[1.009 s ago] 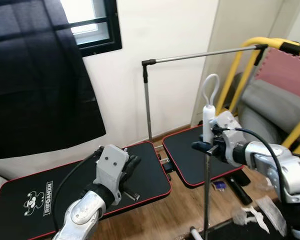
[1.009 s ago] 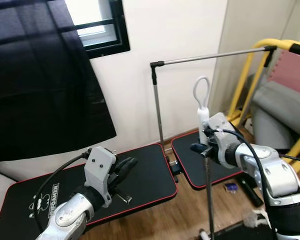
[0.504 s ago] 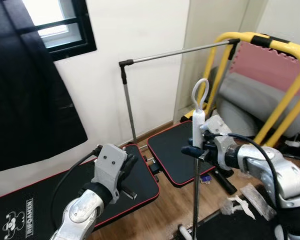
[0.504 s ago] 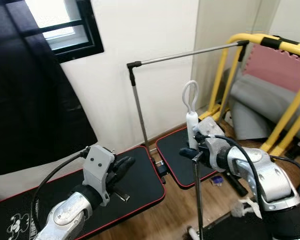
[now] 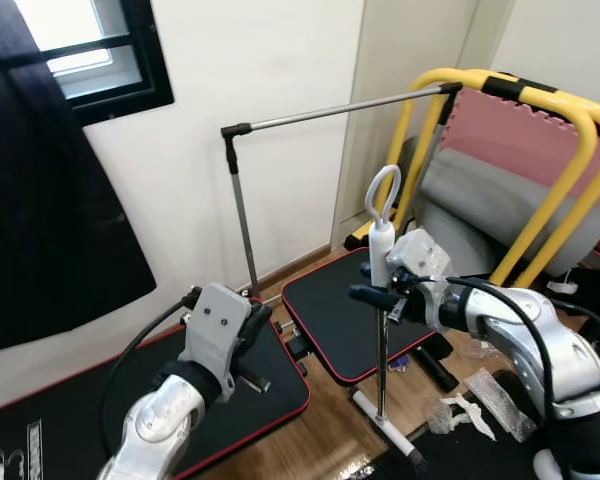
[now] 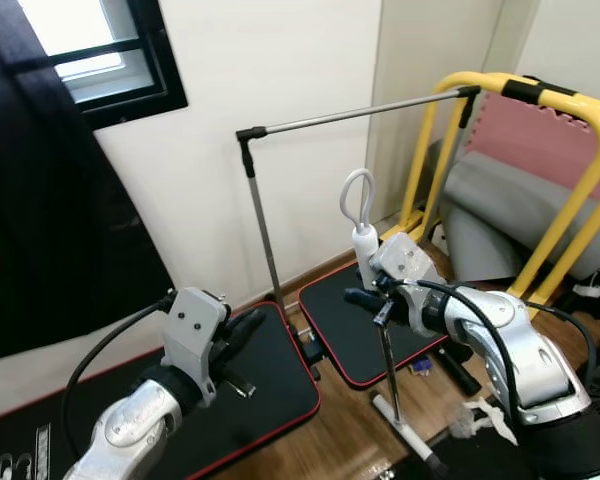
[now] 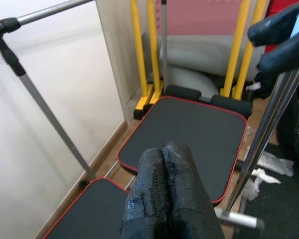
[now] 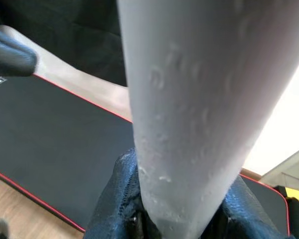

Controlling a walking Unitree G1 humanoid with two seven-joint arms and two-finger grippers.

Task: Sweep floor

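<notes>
- Wooden floor [image 5: 325,440] between the black red-edged mats [image 5: 345,320] has litter on it: clear plastic scraps [image 5: 460,412] lie near the robot's right side, so by my reading the sweeping proper is hardly begun.
- What is done, as far as shown: the broom [image 5: 381,300] is in hand. The right claw [image 5: 372,294] is clamped around its handle near the lower end of the white grip with the hanging loop [image 5: 383,190]; the right wrist view has the pale grip pinched between the black fingers [image 8: 120,199].
- The broom stands nearly upright, its metal shaft running down to the white head with dark bristles [image 5: 390,432], which sits on the floor beside the edge of the nearer mat.
- The left claw [image 7: 164,191] has its two fingers pressed together on nothing, held raised over the left mat, apart from the broom.
- What is left, in my judgement: draw the broom head across the bare boards toward the scraps and gather them; the clothes rail [image 5: 235,195] and the yellow frame [image 5: 540,110] crowd the space.
</notes>
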